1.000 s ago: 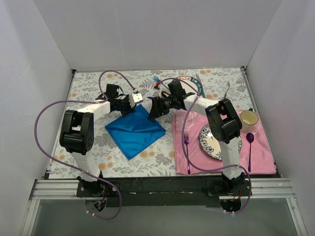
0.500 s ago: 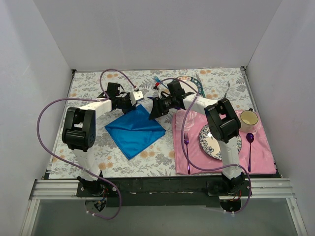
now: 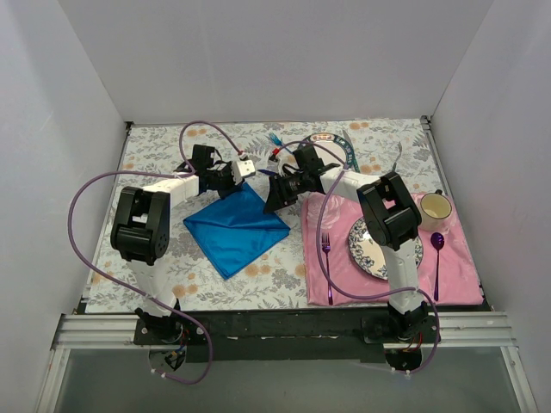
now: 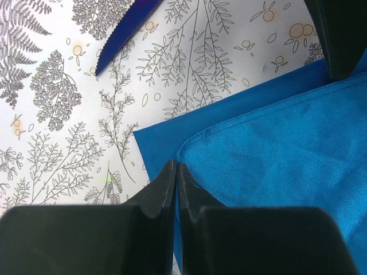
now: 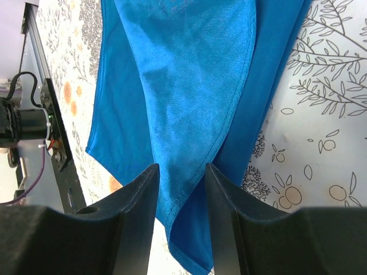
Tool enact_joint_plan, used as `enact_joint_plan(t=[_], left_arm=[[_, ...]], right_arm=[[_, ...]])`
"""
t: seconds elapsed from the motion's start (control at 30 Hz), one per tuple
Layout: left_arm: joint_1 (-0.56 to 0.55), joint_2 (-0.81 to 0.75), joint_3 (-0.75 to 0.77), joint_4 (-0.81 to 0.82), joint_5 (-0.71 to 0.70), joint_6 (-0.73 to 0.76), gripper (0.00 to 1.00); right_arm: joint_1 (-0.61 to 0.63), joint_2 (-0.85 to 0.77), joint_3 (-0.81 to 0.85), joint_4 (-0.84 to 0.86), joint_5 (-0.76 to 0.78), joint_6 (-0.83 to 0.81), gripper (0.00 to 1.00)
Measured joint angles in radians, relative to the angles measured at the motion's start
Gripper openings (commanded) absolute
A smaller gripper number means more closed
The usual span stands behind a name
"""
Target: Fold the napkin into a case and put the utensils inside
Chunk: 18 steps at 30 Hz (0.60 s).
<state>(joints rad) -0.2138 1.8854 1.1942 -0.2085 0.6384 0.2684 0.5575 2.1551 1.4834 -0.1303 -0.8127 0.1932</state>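
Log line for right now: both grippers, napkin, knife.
left gripper: shut on napkin corner | right gripper: open, astride napkin edge | case: not formed | knife: lying apart from napkin

napkin (image 5: 189, 74): cloth — you can make out a fine weave with a soft sheen
knife (image 4: 125, 27): smooth, faintly glossy, plastic-looking
left gripper (image 4: 176, 171): matt black, smooth
table cover (image 4: 69, 103): flat, matt printed surface
placemat (image 3: 344, 280): matt cloth — lightly wrinkled
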Motion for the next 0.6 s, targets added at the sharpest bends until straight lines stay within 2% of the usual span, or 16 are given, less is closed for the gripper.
enact_joint_plan(t=[0.13,0.23,0.6], left_arm=[[0.0,0.01,0.0,0.003,-0.002,0.0,0.0],[0.0,0.011,0.0,0.007,-0.002,-0.003,0.0],[0.0,0.021,0.0,0.036,-0.02,-0.023,0.0]], right_arm=[[0.0,0.0,-0.006,-0.003,0.001,-0.003,0.45],[0.0,0.0,-0.008,-0.003,0.0,-0.004,0.36],[0.0,-0.004,-0.027,-0.029,0.003,-0.015,0.41]])
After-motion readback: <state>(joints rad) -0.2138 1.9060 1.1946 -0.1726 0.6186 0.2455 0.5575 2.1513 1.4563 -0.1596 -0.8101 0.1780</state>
